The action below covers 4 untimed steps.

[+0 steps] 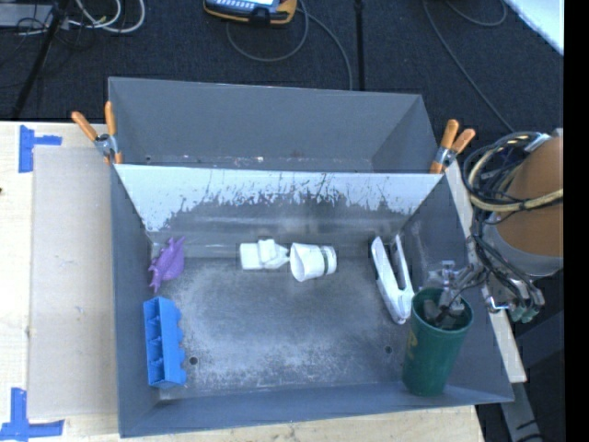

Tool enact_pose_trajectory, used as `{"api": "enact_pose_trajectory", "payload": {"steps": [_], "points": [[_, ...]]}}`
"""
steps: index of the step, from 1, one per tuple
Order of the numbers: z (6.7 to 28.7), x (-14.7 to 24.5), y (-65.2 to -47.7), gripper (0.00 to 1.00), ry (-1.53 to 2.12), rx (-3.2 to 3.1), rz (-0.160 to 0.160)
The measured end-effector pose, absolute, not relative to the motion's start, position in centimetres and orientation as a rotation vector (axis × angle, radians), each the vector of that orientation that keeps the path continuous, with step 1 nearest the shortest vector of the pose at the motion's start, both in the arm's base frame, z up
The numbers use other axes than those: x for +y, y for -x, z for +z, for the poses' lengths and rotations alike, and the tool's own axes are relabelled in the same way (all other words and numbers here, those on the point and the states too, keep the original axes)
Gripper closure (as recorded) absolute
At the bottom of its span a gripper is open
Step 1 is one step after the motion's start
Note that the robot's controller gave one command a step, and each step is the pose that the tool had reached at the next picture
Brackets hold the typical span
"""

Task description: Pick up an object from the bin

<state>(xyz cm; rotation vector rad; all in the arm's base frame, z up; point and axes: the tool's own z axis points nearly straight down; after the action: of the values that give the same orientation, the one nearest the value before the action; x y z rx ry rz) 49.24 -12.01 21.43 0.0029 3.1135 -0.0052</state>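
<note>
The gripper reaches in from the right, and its tip sits at the open mouth of a dark green cup; whether it is spread or pinching the rim cannot be told. The cup stands upright in the near right corner of the grey bin, its long axis vertical and its mouth pointing up. Just left of the cup lies a white clip, running lengthwise from far to near. Two white plastic pieces lie mid-floor. Along the left wall are a purple toy and a blue block.
</note>
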Motion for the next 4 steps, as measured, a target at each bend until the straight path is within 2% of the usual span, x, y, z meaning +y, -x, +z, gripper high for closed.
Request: {"api": "enact_pose_trajectory", "payload": {"steps": [1, 2, 3, 4], "points": [[27.2, -13.0, -50.3, 0.00, 0.042, 3.100, -0.010], [33.1, -12.9, -50.5, 0.00, 0.029, 3.108, -0.006], [44.8, -13.8, -49.8, 1.00, 0.007, 3.098, -0.010], [44.8, -13.8, -49.8, 1.00, 0.005, 3.098, -0.010]]}}
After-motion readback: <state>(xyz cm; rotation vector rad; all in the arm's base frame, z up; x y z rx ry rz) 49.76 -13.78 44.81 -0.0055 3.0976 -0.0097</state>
